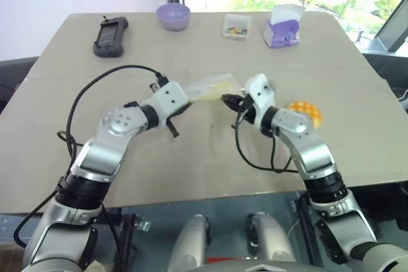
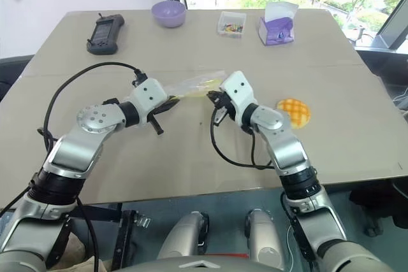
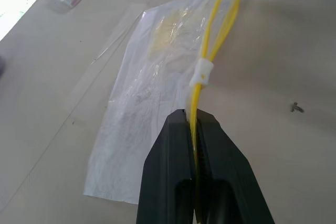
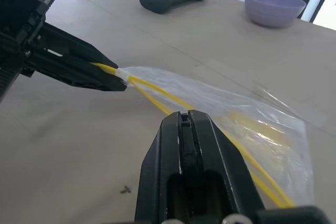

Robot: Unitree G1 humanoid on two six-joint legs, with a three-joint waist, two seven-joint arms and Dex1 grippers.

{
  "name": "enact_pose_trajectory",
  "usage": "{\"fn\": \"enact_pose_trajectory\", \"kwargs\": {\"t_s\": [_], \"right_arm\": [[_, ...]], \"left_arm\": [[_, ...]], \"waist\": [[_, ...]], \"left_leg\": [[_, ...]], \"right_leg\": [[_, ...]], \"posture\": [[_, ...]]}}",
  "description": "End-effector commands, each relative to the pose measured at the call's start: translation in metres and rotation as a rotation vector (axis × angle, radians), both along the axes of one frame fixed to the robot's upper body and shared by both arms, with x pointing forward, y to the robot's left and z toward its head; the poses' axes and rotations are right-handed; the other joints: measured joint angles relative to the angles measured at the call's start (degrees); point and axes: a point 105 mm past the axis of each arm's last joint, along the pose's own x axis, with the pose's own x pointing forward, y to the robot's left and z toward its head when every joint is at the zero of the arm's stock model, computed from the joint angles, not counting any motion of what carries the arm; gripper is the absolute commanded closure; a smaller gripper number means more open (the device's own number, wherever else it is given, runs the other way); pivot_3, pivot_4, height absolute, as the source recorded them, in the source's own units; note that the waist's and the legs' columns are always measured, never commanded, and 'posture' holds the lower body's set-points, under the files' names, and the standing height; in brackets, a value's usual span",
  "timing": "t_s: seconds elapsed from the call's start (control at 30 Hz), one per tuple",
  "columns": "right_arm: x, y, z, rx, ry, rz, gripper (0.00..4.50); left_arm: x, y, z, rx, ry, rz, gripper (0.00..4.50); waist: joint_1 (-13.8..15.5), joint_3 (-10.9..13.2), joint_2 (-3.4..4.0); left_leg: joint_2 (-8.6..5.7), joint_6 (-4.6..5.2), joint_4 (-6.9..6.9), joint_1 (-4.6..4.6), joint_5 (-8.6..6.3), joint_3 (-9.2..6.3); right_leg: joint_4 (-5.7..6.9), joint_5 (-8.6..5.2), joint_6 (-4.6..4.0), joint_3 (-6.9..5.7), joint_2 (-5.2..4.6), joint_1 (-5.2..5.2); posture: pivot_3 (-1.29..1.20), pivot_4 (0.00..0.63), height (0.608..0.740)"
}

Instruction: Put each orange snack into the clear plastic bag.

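I hold clear plastic bag (image 3: pixel 157 93) by its yellow strip, left gripper (image 3: pixel 195 124) clenched | right gripper (image 4: pixel 186 116) clenched empty | orange snack (image 2: pixel 293 112) at its 3 o'clock, nearer my right arm

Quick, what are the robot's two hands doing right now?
Left gripper: shut on the bag, pinching its yellow strip.
Right gripper: shut, by the bag; a grip cannot be told.

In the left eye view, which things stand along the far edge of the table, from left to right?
Black controller → purple bowl → small clear box → tissue pack.
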Motion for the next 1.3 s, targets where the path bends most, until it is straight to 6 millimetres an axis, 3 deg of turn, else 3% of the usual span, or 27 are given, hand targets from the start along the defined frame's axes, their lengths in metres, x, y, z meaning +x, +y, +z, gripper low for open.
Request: {"fn": "enact_pose_trajectory", "kwargs": {"t_s": [0.03, 0.53, 0.83, 1.3], "right_arm": [[0.002, 0.008, 0.01, 0.028, -0.026, 0.003, 4.47], [0.013, 0.018, 0.008, 0.075, 0.019, -0.009, 4.47], [-0.011, 0.009, 0.017, 0.082, 0.053, 0.12, 4.47], [-0.002, 0.014, 0.008, 0.079, 0.082, 0.064, 4.47]], "left_arm": [[-0.001, -0.002, 0.017, 0.002, -0.069, -0.018, 4.5], [-0.01, -0.011, 0.013, 0.013, -0.066, -0.064, 4.5], [-0.007, -0.006, 0.013, 0.011, -0.066, -0.039, 4.5], [-0.013, -0.014, 0.014, 0.0, -0.063, -0.077, 4.5]], "waist": [[0.0, 0.0, 0.0], [-0.2, 0.0, 0.0], [-0.1, 0.0, 0.02], [-0.3, 0.0, 0.01]], "left_leg": [[0.0, 0.0, 0.0, 0.0, 0.0, 0.0], [0.0, 0.0, -0.01, -0.01, 0.0, 0.01], [0.0, 0.0, -0.02, -0.03, 0.0, -0.01], [-0.02, 0.1, 0.03, 0.0, -0.08, 0.18]], "right_leg": [[0.0, 0.0, 0.0, 0.0, 0.0, 0.0], [-0.02, 0.01, -0.02, 0.02, 0.01, -0.01], [-0.04, 0.0, -0.01, -0.01, 0.01, -0.01], [-0.12, 0.01, -0.01, 0.27, -0.02, 0.0]], "posture": [[0.0, 0.15, 0.74], [0.0, 0.15, 0.74], [0.0, 0.15, 0.74], [0.0, 0.15, 0.74]]}}
